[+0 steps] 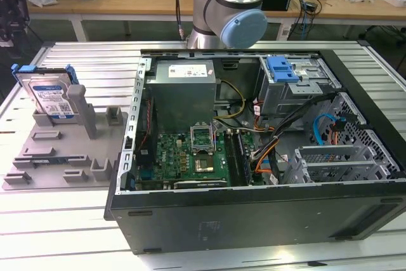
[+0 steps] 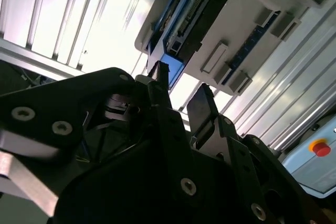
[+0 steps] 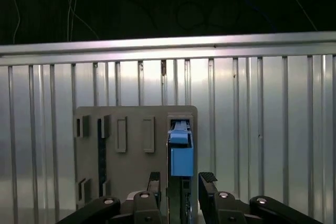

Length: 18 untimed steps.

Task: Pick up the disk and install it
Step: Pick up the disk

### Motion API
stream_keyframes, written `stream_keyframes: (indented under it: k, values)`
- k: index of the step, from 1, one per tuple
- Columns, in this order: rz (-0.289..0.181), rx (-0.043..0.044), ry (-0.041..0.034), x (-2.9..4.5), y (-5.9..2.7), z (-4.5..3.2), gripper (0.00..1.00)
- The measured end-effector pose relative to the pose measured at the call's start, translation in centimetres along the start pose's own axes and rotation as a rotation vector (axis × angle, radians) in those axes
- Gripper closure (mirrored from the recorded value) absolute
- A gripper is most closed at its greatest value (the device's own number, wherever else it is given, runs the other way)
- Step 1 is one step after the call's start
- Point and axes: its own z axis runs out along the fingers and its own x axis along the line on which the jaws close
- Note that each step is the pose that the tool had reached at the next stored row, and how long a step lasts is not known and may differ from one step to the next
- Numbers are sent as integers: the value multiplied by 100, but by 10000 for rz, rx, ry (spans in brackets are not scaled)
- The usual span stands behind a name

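Overhead, gripper [image 3: 180, 182] fingers spread, hovering above upright disk [image 3: 181, 156] blue edge.

Shiny metal disk [image 1: 51, 95], matt plastic holder [image 1: 68, 152]

Soft, even light from overhead fills the exterior view, leaving the ribbed desk [image 1: 82, 239] pale and the inside of the computer case [image 1: 190, 157] in mild shadow. In the second wrist view the desk's slats burn out to white glare and the hand [image 2: 181, 82] reads as a near-black silhouette. The first wrist view has bright streaks on the slats under a dark background.
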Motion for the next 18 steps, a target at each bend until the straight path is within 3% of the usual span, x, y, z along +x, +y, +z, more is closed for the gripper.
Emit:
stream_keyframes:
  k: [18]
  values:
    - [230,-15,-34,-12,-24,141,58]
